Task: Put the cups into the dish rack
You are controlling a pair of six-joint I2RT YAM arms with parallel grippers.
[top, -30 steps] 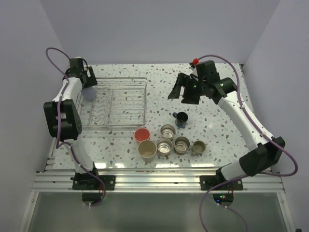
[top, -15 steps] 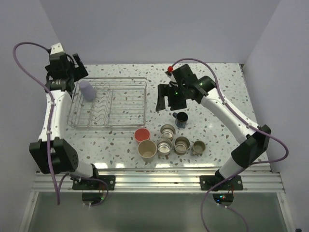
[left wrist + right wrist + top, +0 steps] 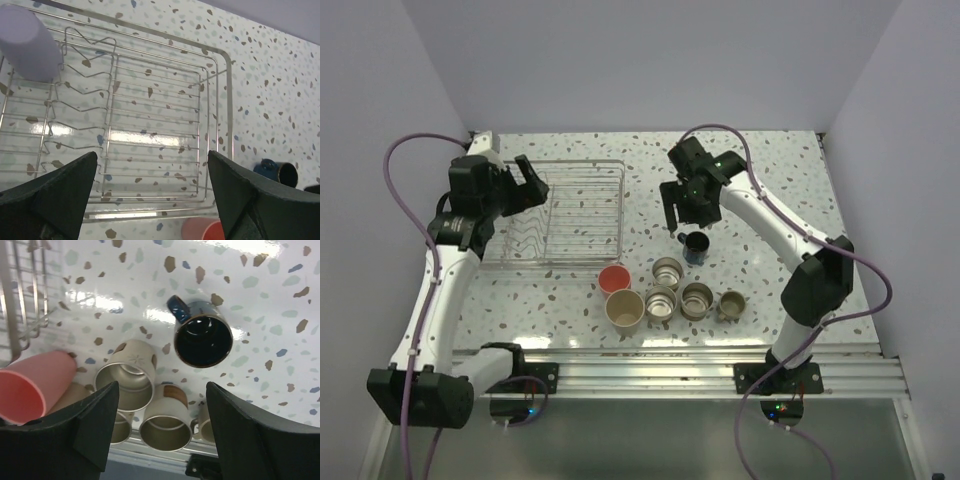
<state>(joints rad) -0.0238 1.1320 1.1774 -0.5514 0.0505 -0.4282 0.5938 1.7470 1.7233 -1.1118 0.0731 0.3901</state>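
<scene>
Speckled white tabletop (image 3: pixel 550 295), plain pale walls (image 3: pixel 640 60), so everything's easy to pick out. One lavender cup (image 3: pixel 27 42) is already in the dish rack (image 3: pixel 227 100), sitting at a corner next to the row of prongs. The other seven are out on the table off the rack's near-right side. There's a pink cup (image 3: pixel 614 278) just off the rack's front edge and a beige tumbler (image 3: pixel 625 309) right beside it. Then come three steel cups (image 3: pixel 667 270) bunched tight, an olive mug (image 3: pixel 731 304) at the end of the row, and a black mug (image 3: pixel 202 340) standing a bit apart behind them.

My guess is the black mug goes next, since the right gripper (image 3: pixel 685 222) hangs right over it, jaws spread wide with nothing between them. It looks glazed, so probably hard, heavier than the plastic ones and pretty slick. The handle sticks out toward the rack side. I'd pinch the wall at the rim, one finger inside and one outside, on the side away from the handle. It has room all round it, which helps.

The steel cups look light, stiff and slippery, and they're packed close enough that a rim pinch seems the only way in. The plastic ones likely weigh next to nothing and could skate off if nudged.

The left gripper (image 3: pixel 152 155) is over the rack, jaws wide open, holding nothing.
</scene>
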